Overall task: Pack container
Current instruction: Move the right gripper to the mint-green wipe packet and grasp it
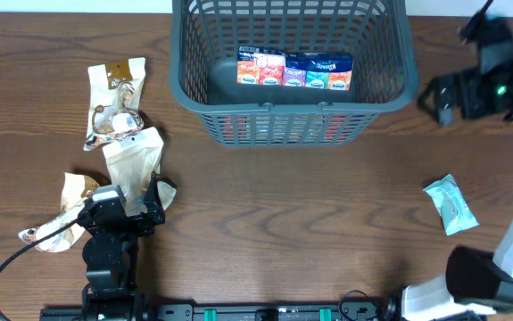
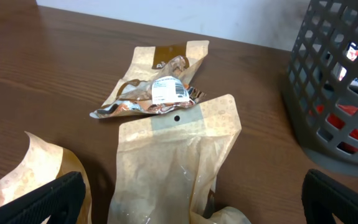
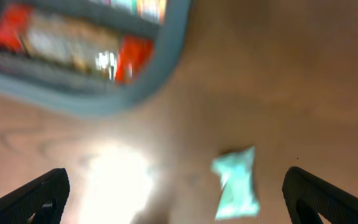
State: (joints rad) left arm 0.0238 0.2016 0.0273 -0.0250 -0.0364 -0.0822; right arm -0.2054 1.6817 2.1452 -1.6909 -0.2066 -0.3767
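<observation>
The dark grey lattice container (image 1: 283, 125) stands at the back centre and holds a row of colourful packets (image 1: 294, 69). My left gripper (image 1: 144, 194) is open, low over a kraft paper pouch (image 1: 134, 159). In the left wrist view the fingers (image 2: 191, 208) straddle this pouch (image 2: 172, 155). My right gripper (image 1: 433, 98) is open and empty, in the air to the right of the container. A teal packet (image 1: 450, 205) lies on the table at the right. The blurred right wrist view shows that packet (image 3: 236, 183) between the open fingers (image 3: 179, 199), far below, and the container's rim (image 3: 160, 68).
A crinkled brown and clear snack bag (image 1: 116, 96) lies behind the pouch; it also shows in the left wrist view (image 2: 157, 87). Another kraft pouch (image 1: 64, 209) lies left of my left gripper, and shows in the left wrist view (image 2: 23, 180). The container wall (image 2: 340, 81) is to the right.
</observation>
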